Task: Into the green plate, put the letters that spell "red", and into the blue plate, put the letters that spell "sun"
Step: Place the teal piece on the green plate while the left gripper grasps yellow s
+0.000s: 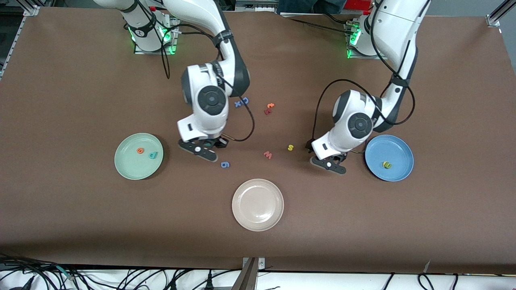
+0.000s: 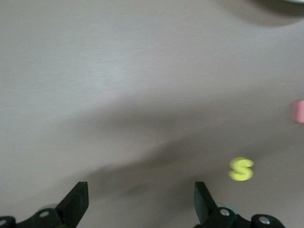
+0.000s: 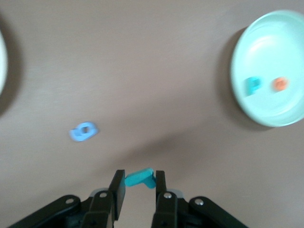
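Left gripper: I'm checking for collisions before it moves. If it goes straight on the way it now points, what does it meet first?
Probably just the bare table. The left gripper is open and points down at empty brown surface. The yellow "s" lies off to one side, outside its fingers, so it likely would not be touched.

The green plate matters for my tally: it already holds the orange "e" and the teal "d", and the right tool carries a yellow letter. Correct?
Not quite. The green plate does hold the orange "e" and teal "d", but the right tool is shut on a small teal letter, not a yellow one, as the right wrist view shows.
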`<state>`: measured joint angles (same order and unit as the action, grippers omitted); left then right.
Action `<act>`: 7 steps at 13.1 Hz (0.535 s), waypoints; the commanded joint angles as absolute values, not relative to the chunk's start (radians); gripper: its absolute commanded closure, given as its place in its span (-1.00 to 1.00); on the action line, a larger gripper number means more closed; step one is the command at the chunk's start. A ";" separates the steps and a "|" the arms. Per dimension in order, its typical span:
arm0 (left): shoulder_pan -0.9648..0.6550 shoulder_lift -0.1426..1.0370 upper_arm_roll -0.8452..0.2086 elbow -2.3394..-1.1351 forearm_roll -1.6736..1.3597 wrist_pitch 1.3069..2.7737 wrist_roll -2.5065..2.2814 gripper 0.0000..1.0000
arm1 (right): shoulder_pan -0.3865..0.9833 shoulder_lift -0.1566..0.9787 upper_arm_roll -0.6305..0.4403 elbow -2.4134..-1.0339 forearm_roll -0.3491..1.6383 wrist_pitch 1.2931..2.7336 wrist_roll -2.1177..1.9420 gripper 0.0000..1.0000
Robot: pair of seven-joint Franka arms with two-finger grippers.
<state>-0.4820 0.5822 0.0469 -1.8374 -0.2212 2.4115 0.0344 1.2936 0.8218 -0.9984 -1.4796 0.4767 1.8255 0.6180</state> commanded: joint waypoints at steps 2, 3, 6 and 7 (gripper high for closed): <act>-0.558 0.620 0.057 -1.775 -0.053 2.396 -0.160 -0.93 | 1.296 0.795 -1.136 -1.541 0.550 1.753 0.372 0.52; -0.572 0.630 0.055 -1.761 0.025 2.398 -0.240 -0.93 | 1.286 0.795 -1.176 -1.569 0.581 1.750 0.266 0.52; -0.587 0.649 0.043 -1.741 0.092 2.396 -0.334 -0.92 | 1.168 0.798 -1.207 -1.612 0.653 1.750 -0.002 0.52; -0.589 0.649 0.041 -1.740 0.092 2.398 -0.347 -0.91 | 1.116 0.805 -1.201 -1.612 0.666 1.753 -0.070 0.52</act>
<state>-0.5856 0.6268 0.0409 -1.7762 0.0604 2.4115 -0.3075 1.1878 0.8129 -1.2077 -1.5983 0.6252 1.7567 0.0559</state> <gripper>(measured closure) 0.035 0.700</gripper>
